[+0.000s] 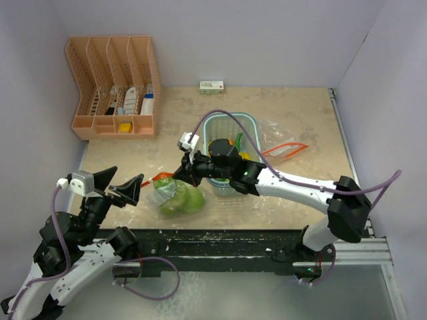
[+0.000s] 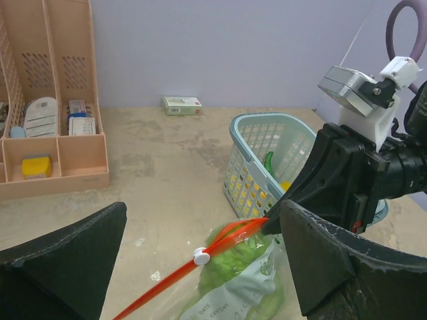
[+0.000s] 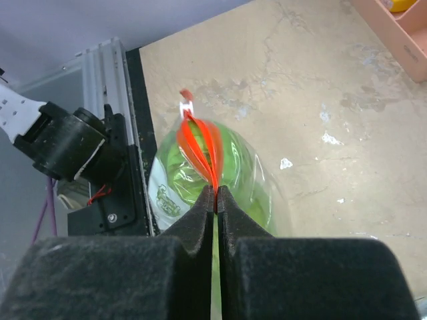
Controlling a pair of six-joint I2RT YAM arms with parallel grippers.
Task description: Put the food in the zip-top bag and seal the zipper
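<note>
**Kid:** Where is the food?

**Me:** The green cabbages [image 1: 192, 199] are inside the zip-top bag [image 1: 167, 193]. From above they look like two round lumps. The bag lies on the table [image 1: 300, 113], near the front edge and just beside the basket [image 1: 215, 121].

**Kid:** What is your right gripper doing?

**Me:** My right gripper [image 3: 215, 193] is pinched tight on the orange zipper [image 3: 199, 143] at the top of the bag. My two pads press together with only that thin strip between them. Past my pinch, the two sides of the zipper bow apart a little. They meet at the white slider [image 2: 199, 255] at the other end.

**Kid:** And the left one?

**Me:** My left gripper [image 1: 127, 179] is spread wide and holds nothing. The slider end of the zipper points in between its two pads. I cannot tell if a pad touches it.

**Kid:** Is any food outside the bag?

**Me:** Yes. A thin green chili [image 2: 268, 163] and a yellow thing [image 2: 288, 187] sit in the basket.

**Kid:** What else is there?

**Me:** A second clear bag [image 1: 283, 150] with an orange strip lies on the right side of the basket. A small white-and-green box [image 1: 211, 86] sits by the back wall. A pink rack [image 1: 110, 87] stands in the back left corner.
</note>
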